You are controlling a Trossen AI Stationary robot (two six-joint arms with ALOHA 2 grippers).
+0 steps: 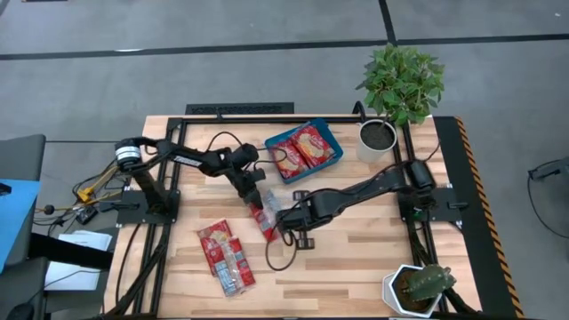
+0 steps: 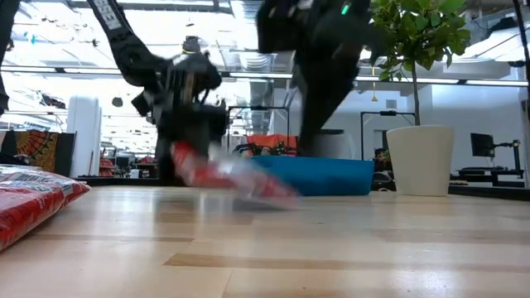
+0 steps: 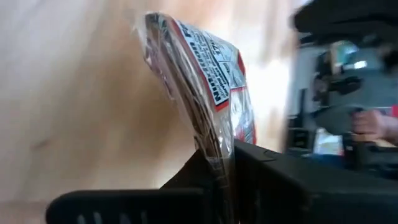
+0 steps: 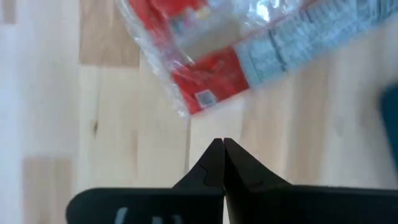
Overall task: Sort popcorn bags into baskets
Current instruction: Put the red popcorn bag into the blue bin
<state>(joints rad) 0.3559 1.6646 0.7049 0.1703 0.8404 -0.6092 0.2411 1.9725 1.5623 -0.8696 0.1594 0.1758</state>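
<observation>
High view – table: a pale wooden table with a dark frame along its edges.
High view – left gripper: near mid-table, clamped on one popcorn bag that trails from it towards the right arm.
High view – right gripper: just beside that same bag, at its far end; whether it touches the bag cannot be told here.
High view – basket: one teal tray at the back of the table, with two red bags lying flat inside.
High view – loose bags: two more lie side by side at the front left, well apart from the tray.
High view – count: five bags seen, one basket.
High view – surroundings: a white pot of leafy plant stands just beside the tray's right end; a second white pot with a cactus sits at the front right corner.

Low view – held bag: blurred, tilted – one end up at the gripper, the other down near the tabletop, in front of the teal tray.
Low view – foreground: a red bag lies at the near left edge.

Left wrist view – fingers: pinched tight on the edge of the bag, which stands edge-on.

Right wrist view – right gripper: fingertips pressed together, holding nothing; the bag is held above the wood by the left gripper just beyond them.
</observation>
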